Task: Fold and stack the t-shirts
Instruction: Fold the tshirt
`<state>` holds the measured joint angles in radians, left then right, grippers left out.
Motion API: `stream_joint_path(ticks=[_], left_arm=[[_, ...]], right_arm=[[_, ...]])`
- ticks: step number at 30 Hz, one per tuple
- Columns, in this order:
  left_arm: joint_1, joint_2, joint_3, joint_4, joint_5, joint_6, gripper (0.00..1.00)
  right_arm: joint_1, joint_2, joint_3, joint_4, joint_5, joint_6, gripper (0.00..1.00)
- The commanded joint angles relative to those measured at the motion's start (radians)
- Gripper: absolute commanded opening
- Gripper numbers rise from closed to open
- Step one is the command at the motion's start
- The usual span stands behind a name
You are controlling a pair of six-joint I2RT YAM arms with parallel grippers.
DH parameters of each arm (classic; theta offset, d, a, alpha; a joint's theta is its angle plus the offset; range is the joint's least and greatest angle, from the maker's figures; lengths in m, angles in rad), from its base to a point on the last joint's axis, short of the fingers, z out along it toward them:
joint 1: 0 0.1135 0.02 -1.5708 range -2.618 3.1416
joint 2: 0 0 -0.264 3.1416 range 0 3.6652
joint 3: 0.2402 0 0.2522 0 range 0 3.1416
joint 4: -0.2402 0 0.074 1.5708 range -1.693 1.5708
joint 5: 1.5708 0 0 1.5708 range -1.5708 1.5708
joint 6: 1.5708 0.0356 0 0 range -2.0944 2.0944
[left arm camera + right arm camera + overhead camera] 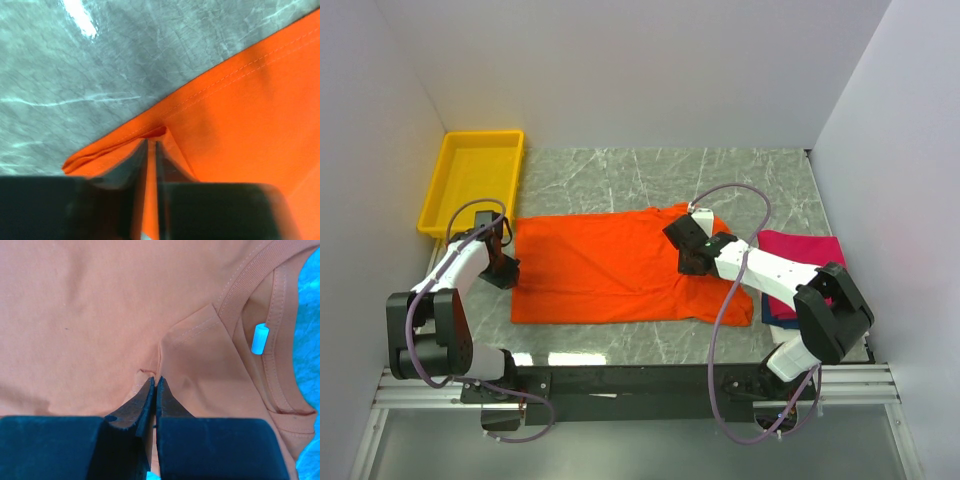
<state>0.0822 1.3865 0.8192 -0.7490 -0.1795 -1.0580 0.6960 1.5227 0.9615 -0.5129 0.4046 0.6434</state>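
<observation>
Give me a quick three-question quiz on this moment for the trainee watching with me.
1. True or false: the left end effector and the right end effector are both shut on the orange t-shirt.
2. Where is the yellow tray? A) the table's far left corner B) under the shirt C) beside the right arm's base
3. Fill in: the right end effector pinches cloth beside the shirt's ____.
Key: 1 false; 2 A; 3 collar.

Lab test cell: white panel walls [620, 70], marble-look tabletop [620, 170], aluminium rail [865, 385].
</observation>
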Motion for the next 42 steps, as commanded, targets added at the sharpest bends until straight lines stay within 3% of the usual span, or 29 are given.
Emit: stream_joint_path(ticks=[1, 4, 9, 18, 29, 38, 42], left_arm=[[0.004, -0.024, 0.032, -0.009, 0.002, 0.010, 0.22], [-0.007, -0.038, 0.021, -0.007, -0.011, -0.013, 0.47], [-0.042, -0.021, 0.000, 0.008, -0.005, -0.057, 0.52], [-0.078, 0.054, 0.026, 0.022, -0.006, -0.089, 0.35], [-0.078, 0.083, 0.000, 0.042, 0.003, -0.089, 0.34], [-0.078, 0.091, -0.006, 0.048, 0.018, -0.076, 0.03], [-0.078, 0.072, 0.001, 0.022, 0.009, -0.071, 0.01]], right_arm=[[0.000, -0.032, 0.002, 0.020, 0.033, 0.021, 0.00], [-0.001, -0.027, 0.003, 0.024, 0.028, 0.022, 0.00], [0.000, -0.019, 0.011, 0.025, 0.026, 0.021, 0.00], [0.000, -0.015, -0.001, 0.033, 0.022, 0.021, 0.00], [0.000, -0.015, -0.006, 0.040, 0.017, 0.018, 0.00], [-0.001, -0.021, -0.014, 0.043, 0.017, 0.018, 0.00], [-0.001, -0.029, -0.017, 0.040, 0.023, 0.018, 0.00]])
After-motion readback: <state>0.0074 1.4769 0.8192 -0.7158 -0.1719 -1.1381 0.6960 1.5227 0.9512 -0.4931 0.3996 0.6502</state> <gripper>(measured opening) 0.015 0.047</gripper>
